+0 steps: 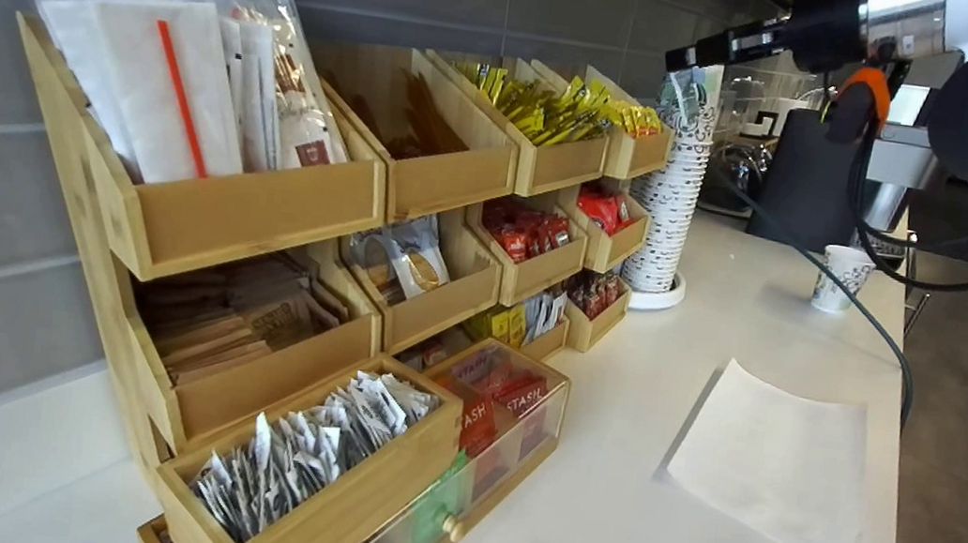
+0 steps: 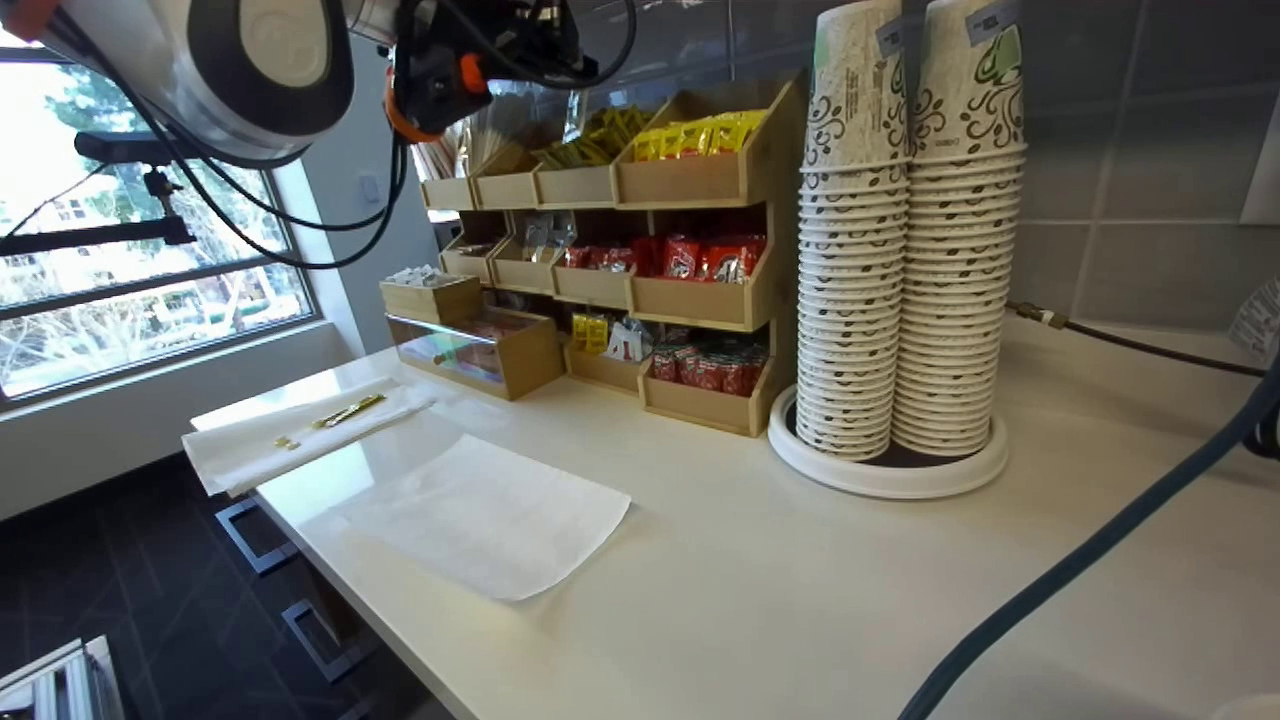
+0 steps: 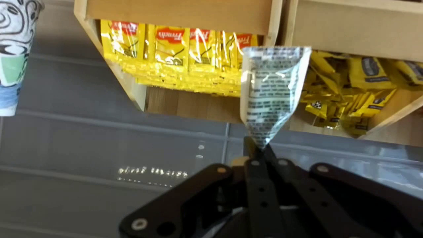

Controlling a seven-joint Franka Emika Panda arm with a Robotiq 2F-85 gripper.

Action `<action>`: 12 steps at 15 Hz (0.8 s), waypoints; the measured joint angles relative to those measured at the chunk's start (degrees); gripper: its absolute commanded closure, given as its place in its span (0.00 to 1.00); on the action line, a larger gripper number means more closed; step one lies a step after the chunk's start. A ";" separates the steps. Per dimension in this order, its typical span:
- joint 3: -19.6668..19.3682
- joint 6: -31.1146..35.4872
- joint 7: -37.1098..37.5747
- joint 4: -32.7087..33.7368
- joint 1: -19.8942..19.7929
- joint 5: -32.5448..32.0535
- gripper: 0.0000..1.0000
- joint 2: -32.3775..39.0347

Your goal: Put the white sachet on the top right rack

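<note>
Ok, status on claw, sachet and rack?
Claw shut on white sachet. Sachet aloft, not yet racked. Yellow packets occupy top right rack.

Daylight source: wide dark-framed glass window (image 2: 130, 315), panes overexposed. Glossy white countertop (image 2: 720, 560): bright glare patch near front edge. Dark grey floor (image 2: 110, 570): dim by contrast. Thin white paper sheet (image 1: 770, 463): soft grey shadow along wall-side edge; one end washed out against countertop in both exterior views. Wrist view: hard highlights on small shiny white sachet (image 3: 272, 86) and glossy yellow packets (image 3: 170, 49); grey glazed wall tiles (image 3: 82, 145) reflect bright streaks (lettering-like, unreadable). Black metal gripper (image 3: 259, 150): underlit, out of focus. Both exterior views: wide-angle stretch toward frame edges.
</note>
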 measured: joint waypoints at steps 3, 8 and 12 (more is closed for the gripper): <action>-4.38 4.44 0.17 0.22 4.01 -2.47 1.00 1.19; -10.66 10.54 2.01 2.35 8.35 -7.21 1.00 5.58; -13.52 13.14 4.37 5.63 9.15 -9.52 1.00 10.20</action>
